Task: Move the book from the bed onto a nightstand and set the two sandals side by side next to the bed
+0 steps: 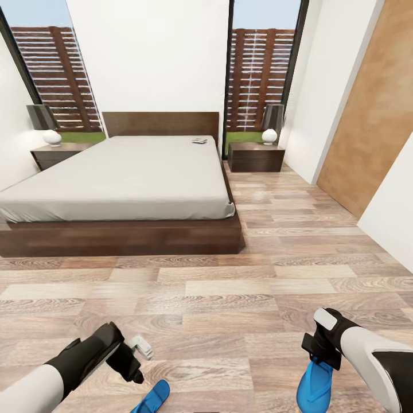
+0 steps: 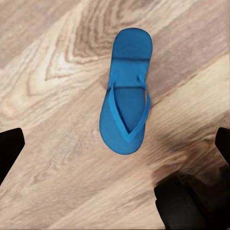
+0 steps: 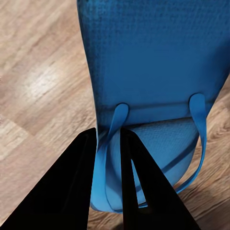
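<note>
The book (image 1: 199, 140) lies on the bed (image 1: 123, 178) near the headboard's right end. One nightstand (image 1: 256, 156) stands right of the bed and another nightstand (image 1: 57, 154) stands left of it. My right gripper (image 1: 322, 355) (image 3: 108, 132) is shut on the strap of a blue sandal (image 1: 314, 387) (image 3: 153, 62), which hangs toe-down above the floor. A second sandal (image 1: 154, 398) (image 2: 127, 96) lies flat on the wood floor, close below my left gripper (image 1: 137, 358) (image 2: 116, 143). That gripper is open, its fingers wide apart and touching nothing.
Each nightstand carries a lamp (image 1: 271, 123). A wooden door (image 1: 373, 115) and white walls close the right side. Wood-plank floor (image 1: 229, 287) stretches between me and the bed's foot, and a strip of floor runs along the bed's right side.
</note>
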